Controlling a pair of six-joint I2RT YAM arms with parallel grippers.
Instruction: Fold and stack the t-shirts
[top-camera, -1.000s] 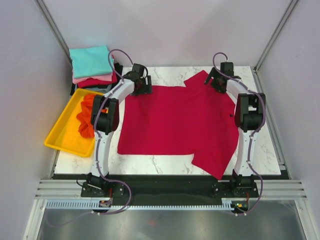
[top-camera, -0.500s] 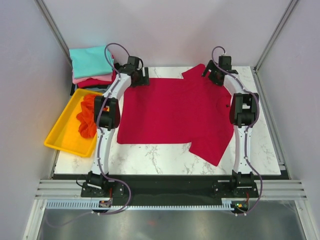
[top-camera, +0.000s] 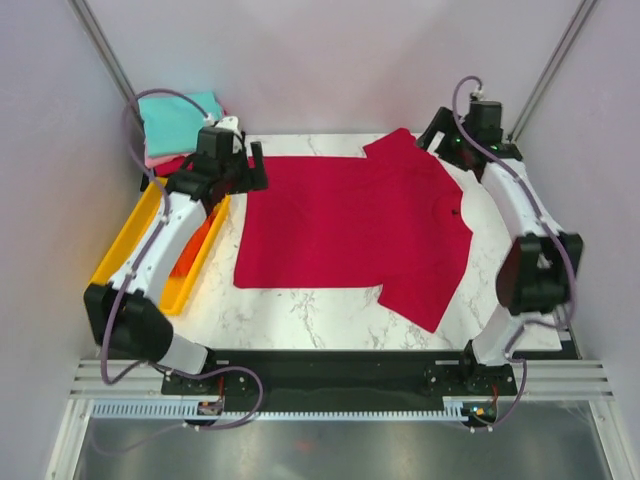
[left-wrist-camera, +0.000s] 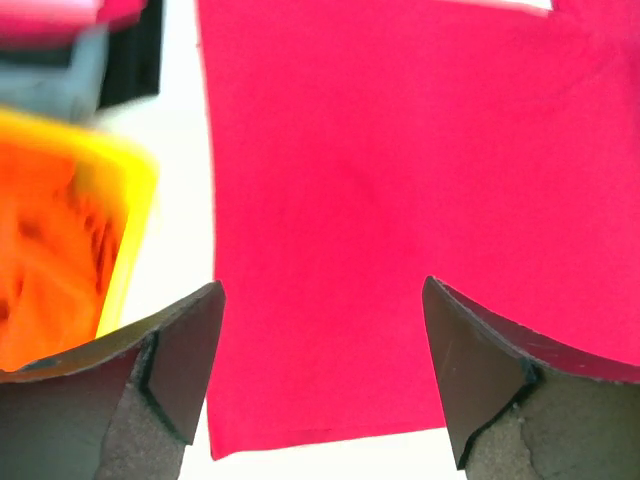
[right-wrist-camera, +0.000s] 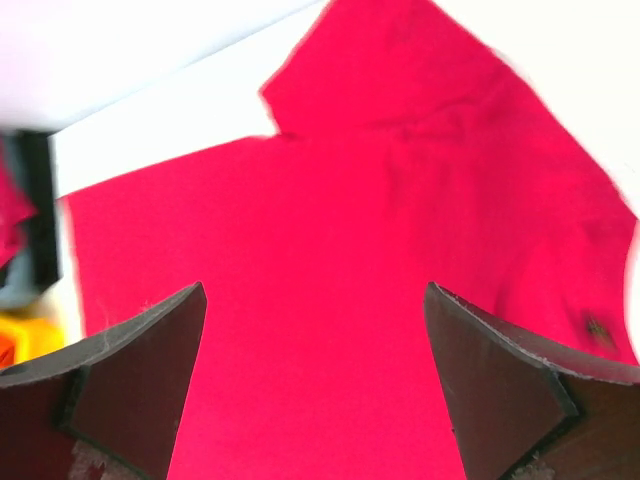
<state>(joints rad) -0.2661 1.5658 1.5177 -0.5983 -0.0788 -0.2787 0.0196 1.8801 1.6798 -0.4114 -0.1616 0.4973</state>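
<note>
A crimson red t-shirt (top-camera: 350, 225) lies spread flat on the marble table, collar to the right, one sleeve at the back and one at the front right. It fills the left wrist view (left-wrist-camera: 400, 200) and the right wrist view (right-wrist-camera: 380, 280). My left gripper (top-camera: 248, 172) is open and empty above the shirt's back left corner. My right gripper (top-camera: 445, 142) is open and empty above the back sleeve. A bright orange shirt (top-camera: 190, 262) lies crumpled in the yellow tray, mostly hidden by my left arm. A stack of folded shirts (top-camera: 175, 125), teal on top with pink and red below, sits at the back left.
The yellow plastic tray (top-camera: 120, 250) stands on the table's left edge. Grey walls close in on both sides and the back. Bare marble (top-camera: 300, 310) shows in front of the shirt and at the far right.
Both grippers have let go of the shirt and lifted away, the left arm swinging out over the tray, the right arm outward to the right. The shirt now lies flat.
</note>
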